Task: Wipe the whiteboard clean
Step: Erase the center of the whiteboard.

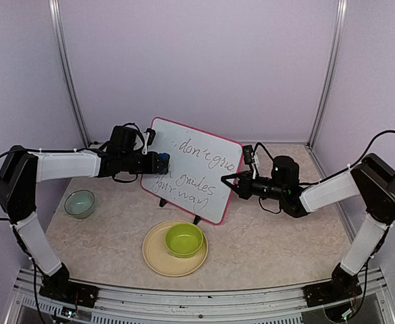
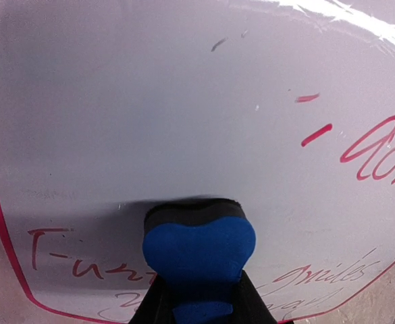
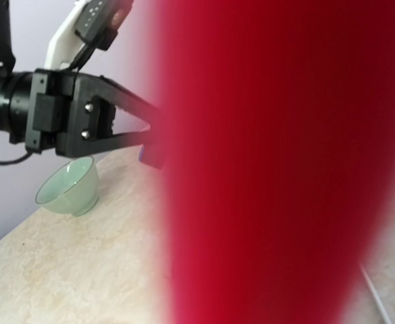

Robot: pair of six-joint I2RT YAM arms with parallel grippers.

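The whiteboard, white with a pink-red frame, stands tilted on its black feet mid-table. Dark handwriting covers its middle and lower part. In the left wrist view the whiteboard is wiped blank at its upper left, with red writing low and to the right. My left gripper is shut on a blue eraser, whose dark pad presses against the board near its left edge. My right gripper sits at the board's right edge, shut on the frame. That frame fills the right wrist view as a red blur and hides the fingers.
A pale green bowl sits at the left of the table and shows as the bowl in the right wrist view. In front of the board, a lime green bowl rests on a tan plate. Walls close in the back and sides.
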